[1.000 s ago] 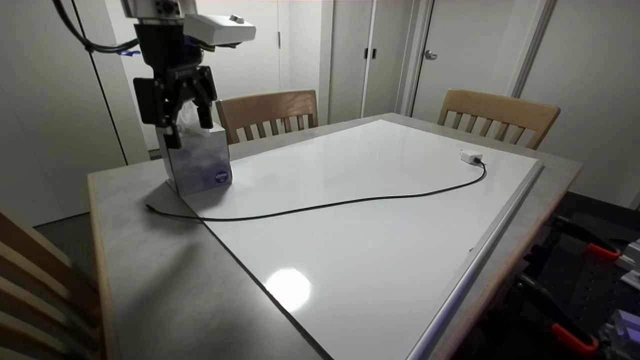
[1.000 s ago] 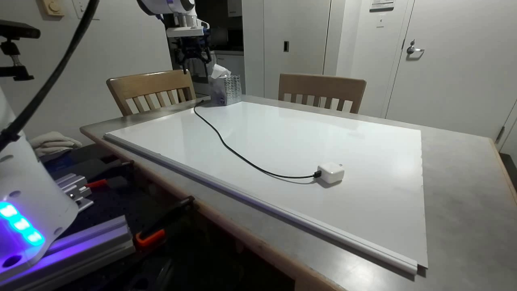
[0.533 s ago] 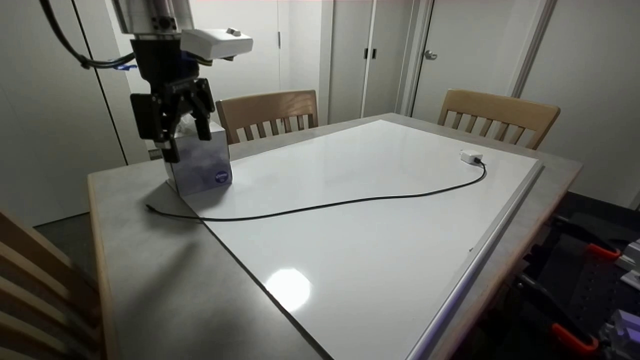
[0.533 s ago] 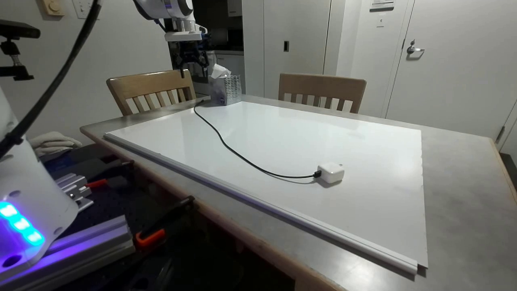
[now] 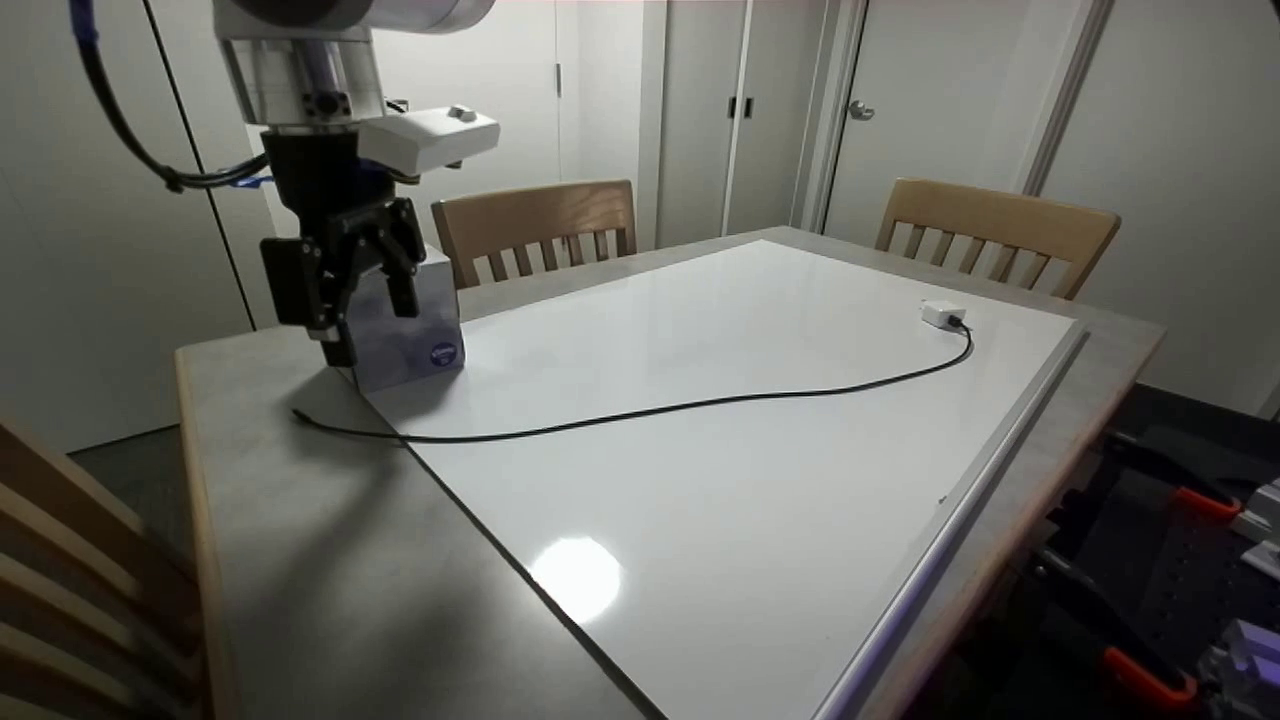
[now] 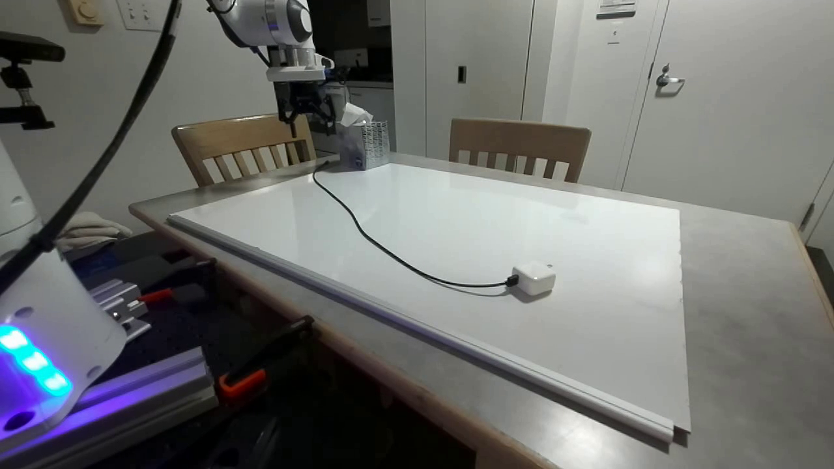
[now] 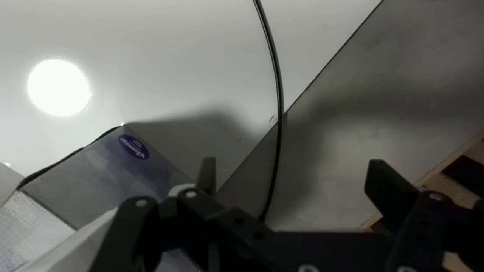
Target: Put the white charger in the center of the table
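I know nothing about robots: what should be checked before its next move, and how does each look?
1. End effector open: ok, jaws apart.
2. Sight of the white charger: ok, both exterior views show it.
3. End effector over the white charger: not ok, near the Kleenex box instead.
4. End effector clear of the Kleenex box: cannot tell.
5. Black cable ungripped: ok, lying across whiteboard and table.

In exterior view, tissue box (image 5: 425, 315) partly hidden behind tool (image 5: 372, 330); near chair (image 5: 100, 535), bench (image 5: 300, 560) cut off by edges. Wrist view: black cord (image 7: 278, 75) cut by top edge. Wall notice (image 6: 616, 8) too small to read.
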